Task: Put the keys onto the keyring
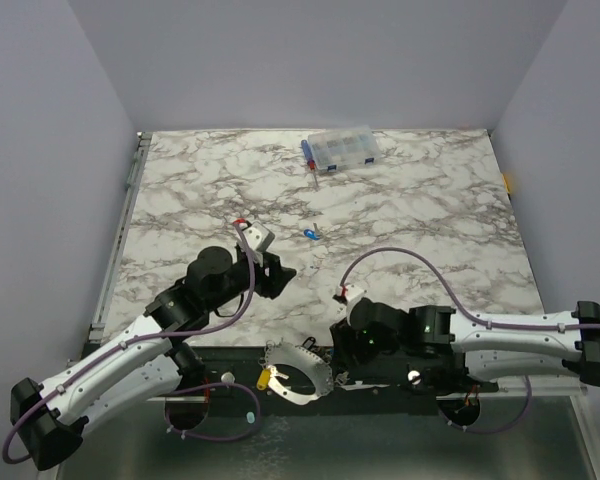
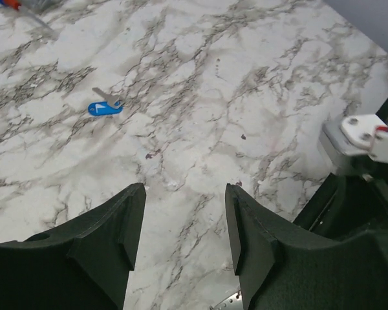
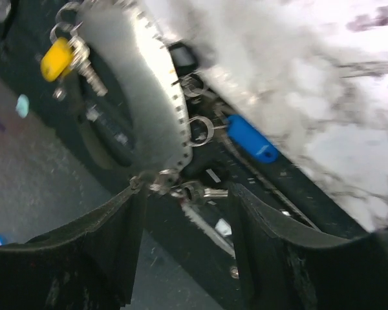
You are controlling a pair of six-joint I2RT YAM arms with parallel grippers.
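Left wrist view: we find the left claw (image 2: pixel 184 194) released and empty. One loose blue key (image 2: pixel 105 108) lies flat on the table (image 2: pixel 258 77) ahead and to its left, long axis roughly crosswise to the fingers, with bare marble all round. The keyring (image 3: pixel 158 97), bearing a yellow key (image 3: pixel 56 58), lies at the table's near edge just beyond the right claw (image 3: pixel 184 194), whose jaws stand apart, clamping nothing we can discern. We judge the left arm nearer the loose key.

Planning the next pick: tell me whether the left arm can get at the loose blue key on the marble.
Probably yes. The left pincer stands open and empty, and only bare marble lies between it and the blue key ahead.
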